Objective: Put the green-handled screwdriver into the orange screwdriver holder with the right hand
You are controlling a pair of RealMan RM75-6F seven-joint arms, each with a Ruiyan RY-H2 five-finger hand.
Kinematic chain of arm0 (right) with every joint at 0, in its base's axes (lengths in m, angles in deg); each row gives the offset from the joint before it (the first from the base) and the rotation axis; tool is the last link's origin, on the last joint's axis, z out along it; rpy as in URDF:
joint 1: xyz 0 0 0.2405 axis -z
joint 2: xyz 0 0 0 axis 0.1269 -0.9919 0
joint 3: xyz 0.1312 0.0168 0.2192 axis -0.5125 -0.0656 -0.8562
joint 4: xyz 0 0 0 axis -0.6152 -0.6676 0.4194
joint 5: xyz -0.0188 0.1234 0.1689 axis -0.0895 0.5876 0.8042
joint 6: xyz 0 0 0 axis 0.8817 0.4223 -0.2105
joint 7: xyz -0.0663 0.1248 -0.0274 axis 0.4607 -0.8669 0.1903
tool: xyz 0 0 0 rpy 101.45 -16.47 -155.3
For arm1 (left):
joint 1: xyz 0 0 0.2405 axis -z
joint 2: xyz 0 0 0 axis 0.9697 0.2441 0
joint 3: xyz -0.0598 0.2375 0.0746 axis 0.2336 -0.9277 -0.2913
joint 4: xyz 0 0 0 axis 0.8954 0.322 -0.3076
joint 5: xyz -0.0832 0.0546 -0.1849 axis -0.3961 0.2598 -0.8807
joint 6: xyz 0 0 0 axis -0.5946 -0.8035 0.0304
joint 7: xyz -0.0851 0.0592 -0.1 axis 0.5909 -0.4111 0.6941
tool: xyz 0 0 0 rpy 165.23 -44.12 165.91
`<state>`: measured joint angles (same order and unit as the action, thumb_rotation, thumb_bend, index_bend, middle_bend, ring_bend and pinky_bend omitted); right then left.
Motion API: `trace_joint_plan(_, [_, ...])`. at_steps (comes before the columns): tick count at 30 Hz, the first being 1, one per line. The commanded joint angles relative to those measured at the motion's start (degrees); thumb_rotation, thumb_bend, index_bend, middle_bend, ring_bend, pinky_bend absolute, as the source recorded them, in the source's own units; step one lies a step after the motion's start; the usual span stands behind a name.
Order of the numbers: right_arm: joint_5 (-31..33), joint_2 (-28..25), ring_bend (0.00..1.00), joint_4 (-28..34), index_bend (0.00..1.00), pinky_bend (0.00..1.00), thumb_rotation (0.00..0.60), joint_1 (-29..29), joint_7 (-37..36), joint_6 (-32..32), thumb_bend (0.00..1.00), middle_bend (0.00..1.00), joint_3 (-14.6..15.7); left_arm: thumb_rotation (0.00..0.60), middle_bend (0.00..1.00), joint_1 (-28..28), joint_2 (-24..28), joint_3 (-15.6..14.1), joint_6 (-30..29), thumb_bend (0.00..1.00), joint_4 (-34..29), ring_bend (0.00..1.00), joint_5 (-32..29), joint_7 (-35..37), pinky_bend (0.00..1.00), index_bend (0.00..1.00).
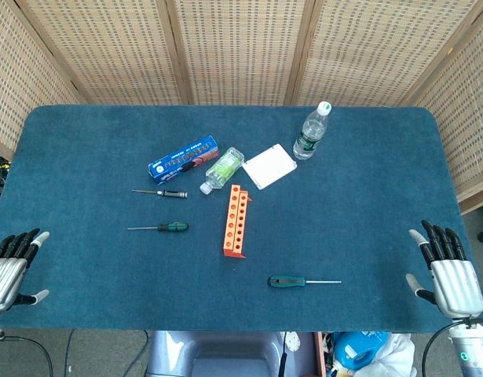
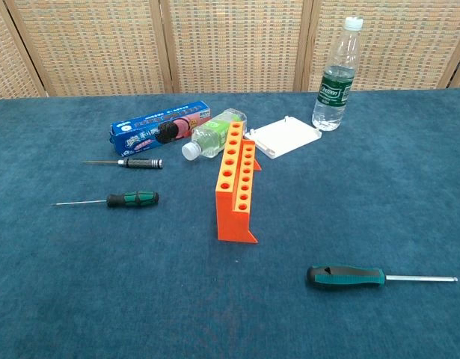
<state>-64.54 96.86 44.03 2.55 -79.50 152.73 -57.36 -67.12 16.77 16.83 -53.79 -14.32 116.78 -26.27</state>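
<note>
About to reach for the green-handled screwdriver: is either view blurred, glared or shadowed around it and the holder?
Head view: even light, sharp, no glare; the green-handled screwdriver and orange holder are clear, and both the right hand and left hand sit at the frame edges. Chest view: also sharp, soft shadows only, the screwdriver's shaft tip nears the right edge; no hands visible.

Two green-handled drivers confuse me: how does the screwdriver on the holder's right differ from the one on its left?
The right screwdriver has a bigger, teal-green handle, shaft pointing right. The left screwdriver is smaller, handle green-and-black, thin shaft pointing left. Both lie flat beside the orange holder, untouched.
</note>
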Motion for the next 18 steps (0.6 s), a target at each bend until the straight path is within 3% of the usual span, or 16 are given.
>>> trace_joint_plan(1, [0.0, 0.0, 0.00, 0.1, 0.10, 0.00, 0.600, 0.0, 0.1, -0.1, 0.25, 0.00, 0.0, 0.600, 0.00, 0.0, 0.0, 0.0, -0.1, 0.03, 0.0, 0.00, 0.0, 0.1, 0.00, 0.02])
trace_joint_plan(18, [-0.2, 0.0, 0.00, 0.7, 0.10, 0.00, 0.600, 0.0, 0.7, 0.0, 0.25, 0.00, 0.1, 0.600, 0.00, 0.1, 0.4, 0.0, -0.1, 0.03, 0.3, 0.00, 0.3, 1.3, 0.00, 0.02])
